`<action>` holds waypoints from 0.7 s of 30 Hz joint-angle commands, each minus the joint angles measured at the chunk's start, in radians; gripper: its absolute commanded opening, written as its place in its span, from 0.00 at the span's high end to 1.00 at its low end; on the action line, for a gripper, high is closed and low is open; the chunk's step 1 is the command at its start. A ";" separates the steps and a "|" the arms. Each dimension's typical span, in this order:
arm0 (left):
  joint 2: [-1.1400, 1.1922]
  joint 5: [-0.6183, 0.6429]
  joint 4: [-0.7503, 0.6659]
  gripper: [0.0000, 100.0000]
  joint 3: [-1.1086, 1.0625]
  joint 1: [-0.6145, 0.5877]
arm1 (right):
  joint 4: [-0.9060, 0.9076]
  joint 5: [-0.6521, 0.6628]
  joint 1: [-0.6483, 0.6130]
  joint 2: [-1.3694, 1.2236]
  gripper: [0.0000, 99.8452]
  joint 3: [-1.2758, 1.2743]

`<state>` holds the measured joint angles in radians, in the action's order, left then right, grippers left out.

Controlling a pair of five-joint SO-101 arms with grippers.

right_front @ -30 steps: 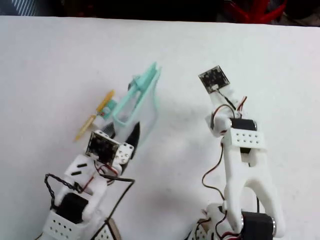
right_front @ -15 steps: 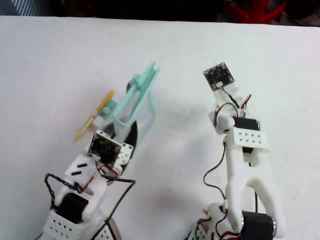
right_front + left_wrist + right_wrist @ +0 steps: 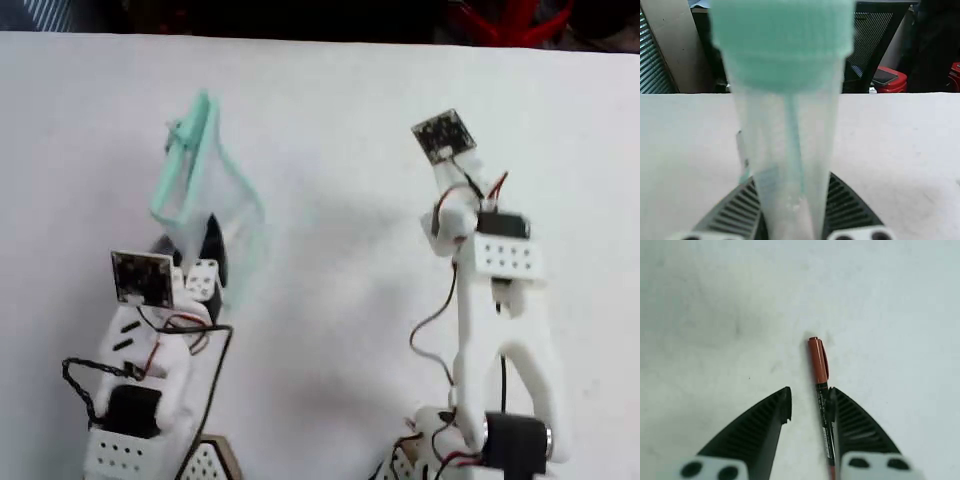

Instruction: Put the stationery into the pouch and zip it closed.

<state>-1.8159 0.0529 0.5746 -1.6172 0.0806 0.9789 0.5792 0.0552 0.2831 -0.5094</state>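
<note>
The pouch [image 3: 205, 185] has been swung to the left since the earlier frame. It is clamped between the ribbed black fingers of the left gripper [image 3: 792, 182]. One pouch is seen, of clear soft plastic with a mint-green band; its contents cannot be made out. The right gripper [image 3: 807, 402] is held spread above the white table [image 3: 330, 330]. One brown-capped pen [image 3: 818, 362] lies on the table below the fingers, its barrel cut off.

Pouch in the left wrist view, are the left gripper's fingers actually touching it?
Touching. The left wrist view shows the pouch clamped between the two fingers, with its clear sides against their inner faces and no gap on either side.
</note>
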 commanded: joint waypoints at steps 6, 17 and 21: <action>-0.008 0.014 -0.035 0.97 0.006 -0.016 | 0.257 0.009 -0.065 -0.317 0.88 0.387; -0.008 -0.011 -0.031 0.92 0.005 -0.016 | 0.364 0.009 0.064 -0.754 0.72 0.763; -0.008 0.049 -0.029 0.86 0.006 -0.016 | 0.366 0.104 0.065 -0.868 0.75 0.824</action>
<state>-1.8159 0.0606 0.5746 -1.6172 0.0760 1.3349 0.6252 0.1151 -0.5485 0.2424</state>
